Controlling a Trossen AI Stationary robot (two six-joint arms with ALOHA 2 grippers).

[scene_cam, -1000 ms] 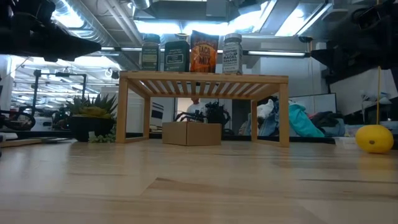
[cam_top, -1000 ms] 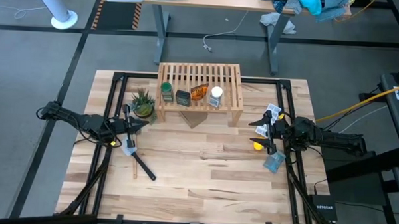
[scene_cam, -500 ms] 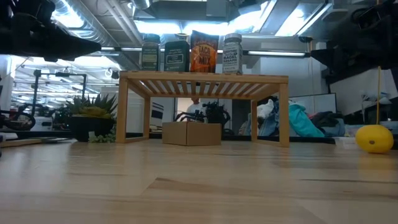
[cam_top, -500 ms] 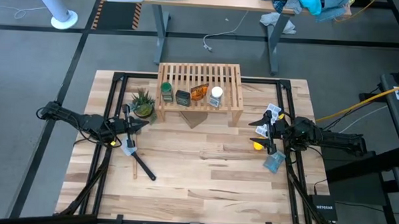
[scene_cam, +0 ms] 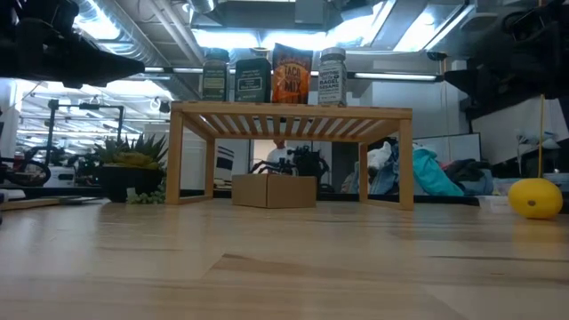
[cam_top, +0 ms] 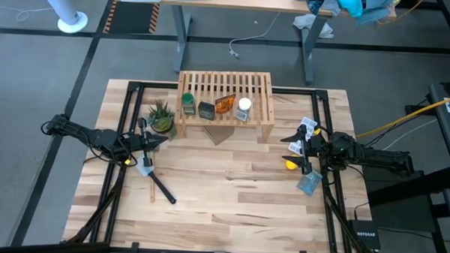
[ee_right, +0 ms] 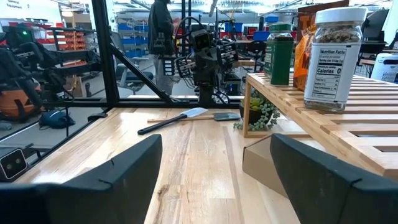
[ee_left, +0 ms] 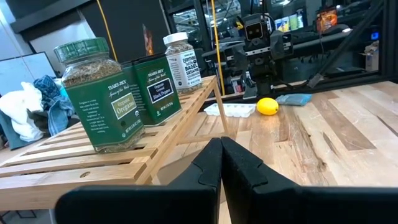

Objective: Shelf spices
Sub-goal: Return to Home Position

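The shelf (cam_top: 226,102) stands at the table's far middle on its side legs. Four spices stand upright in a row on its slatted top: a green-lidded jar (cam_top: 188,103), a dark tin (cam_top: 206,110), an orange pouch (cam_top: 224,104) and a white-capped jar (cam_top: 244,108). The low view shows the same row, from the green-lidded jar (scene_cam: 214,75) to the white-capped jar (scene_cam: 332,78). My left gripper (cam_top: 161,139) hangs level at the table's left, shut and empty (ee_left: 221,163). My right gripper (cam_top: 286,144) hangs level at the right, open and empty (ee_right: 214,168).
A potted plant (cam_top: 161,118) stands left of the shelf, and a small cardboard box (cam_top: 219,134) sits under it. A dark spatula (cam_top: 159,186) lies near the left arm. A yellow lemon (cam_top: 290,164), a blue packet (cam_top: 308,184) and a white tray (cam_top: 307,128) lie by the right arm.
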